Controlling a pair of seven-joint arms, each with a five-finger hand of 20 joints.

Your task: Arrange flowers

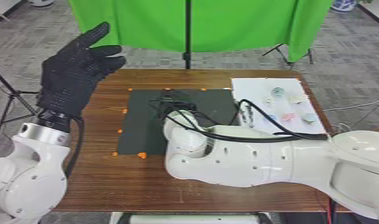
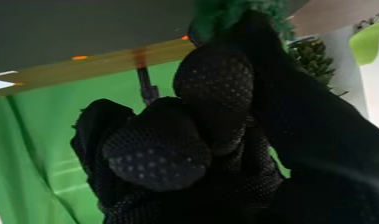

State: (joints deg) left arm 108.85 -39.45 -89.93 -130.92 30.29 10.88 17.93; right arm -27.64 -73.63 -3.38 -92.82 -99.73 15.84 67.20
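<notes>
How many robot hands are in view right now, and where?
2. The left hand is raised at the head view's upper left; the right hand is over the dark mat, partly hidden behind its own arm and cables.

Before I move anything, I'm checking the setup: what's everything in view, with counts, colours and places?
Table: one, brown, beneath both arms
Mat: one, black, mid-table
Markers: several, orange, around the mat
Sheet: one, white, table's right
Small flower-like pieces: several, pale blue, green, pink, on the sheet
Fuzzy piece: one, green, in the right hand
Leafy plant: one, green, beyond the table
Curved piece: one, lime, near the leafy plant
Backdrop: one, green, beyond the table
Stands: several, black, around the table
Floor: one, grey
Arms: two, white, cabled
Hands: two, black-gloved; left raised, right above the mat
</notes>
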